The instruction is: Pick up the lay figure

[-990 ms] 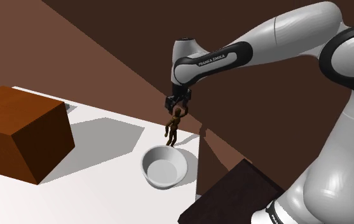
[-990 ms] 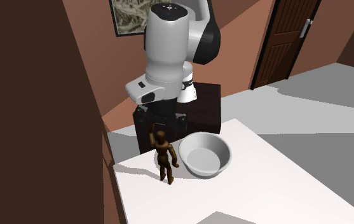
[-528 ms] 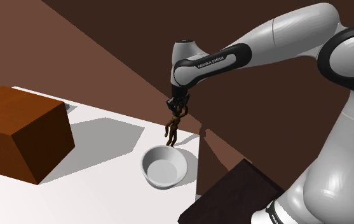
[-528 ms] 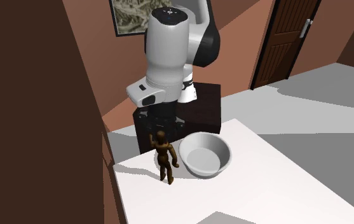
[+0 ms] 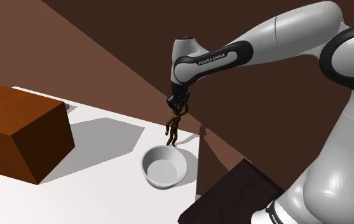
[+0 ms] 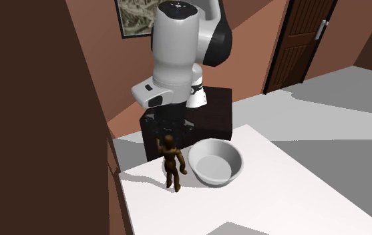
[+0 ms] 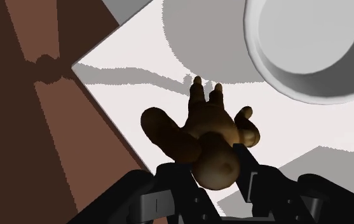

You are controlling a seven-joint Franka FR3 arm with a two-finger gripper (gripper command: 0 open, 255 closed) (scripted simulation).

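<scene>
Gripper [image 5: 178, 103] clenched on the lay figure [image 5: 173, 125], taking it by the head; in the wrist view the two fingers [image 7: 253, 181] pressed in from either side of the rounded brown head, the body hanging away below them toward the table [image 5: 93, 191].

Figure upright, legs down, one arm raised beside the head in the second exterior view; held from the top, presumably because the head was the highest and narrowest part the jaws could close around without fouling the limbs.

Position: at the far corner of the white table, close to the brown wall [image 5: 105, 51], just beside the pale bowl [image 5: 164, 170] but not touching it; feet at or barely above the surface, could not tell whether they had cleared it.

Arm reached out from the stand [image 5: 232, 191] with the hand pointing nearly straight down; a vertical approach suited a standing figure crowded by bowl and wall.

Large brown box [image 5: 16, 127] stood well apart toward the shoulder view's left; no hindrance.

Judgement: grasp made, lift at its very start or just pending; a straight rise seemed called for; risk that the figure might swing or slip, gripped only at a round head.
</scene>
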